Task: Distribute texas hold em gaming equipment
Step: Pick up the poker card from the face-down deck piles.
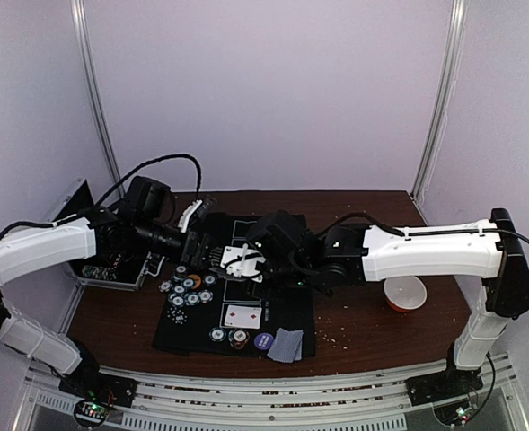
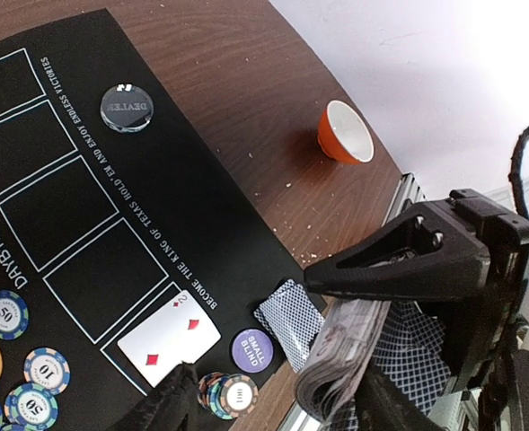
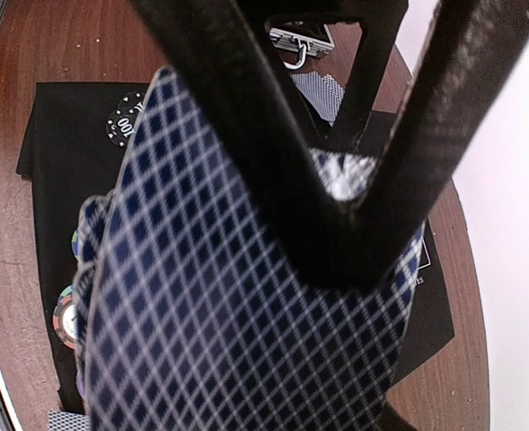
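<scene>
My right gripper [image 1: 251, 256] [image 3: 345, 238] is shut on a thick deck of blue-backed cards [image 3: 246, 341] [image 2: 345, 350], held above the black mat [image 1: 192, 337]. My left gripper [image 1: 201, 244] [image 2: 273, 395] is open, and the deck's lower end lies between its fingers. A face-up two of diamonds [image 2: 170, 343] lies in a box on the mat. Near it are a chip stack [image 2: 228, 393], a purple small-blind disc [image 2: 252, 350] and a small pile of face-down cards [image 2: 291, 321]. A black dealer disc [image 2: 127, 108] lies at the mat's far edge. Loose chips [image 1: 188, 287] lie at the mat's left.
An orange bowl with a white inside [image 1: 405, 294] [image 2: 345, 132] stands on the wooden table right of the mat. An open metal case [image 1: 111, 269] sits at the left edge under my left arm. Crumbs dot the table.
</scene>
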